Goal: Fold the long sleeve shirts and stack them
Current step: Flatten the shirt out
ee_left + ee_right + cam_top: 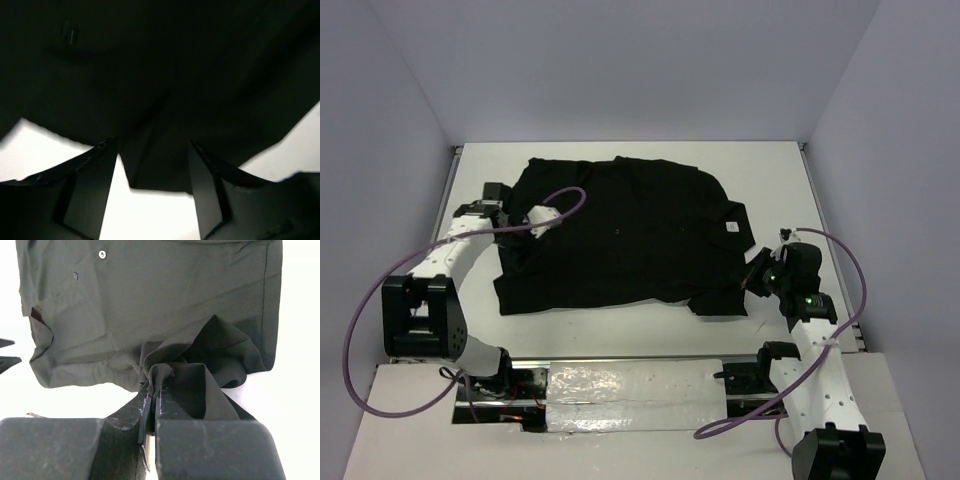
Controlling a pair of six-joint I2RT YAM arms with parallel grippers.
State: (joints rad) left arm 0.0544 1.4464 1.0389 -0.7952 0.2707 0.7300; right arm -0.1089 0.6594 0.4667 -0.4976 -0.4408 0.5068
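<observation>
One black long sleeve shirt [630, 230] lies spread across the white table, with its small white neck label [731, 226] toward the right. My left gripper [518, 238] is at the shirt's left edge. In the left wrist view it [152, 145] is open, and a narrow flap of the shirt [155, 167] lies between the fingers [95, 190]. My right gripper [757, 275] is at the shirt's near right corner. In the right wrist view it [154, 390] is shut on a bunched fold of the shirt [165, 371], and the fabric there is rumpled.
The white table [780, 180] is enclosed by pale walls at the back and sides. A shiny foil-covered strip [620, 385] runs along the near edge between the arm bases. Purple cables [360, 320] loop beside both arms.
</observation>
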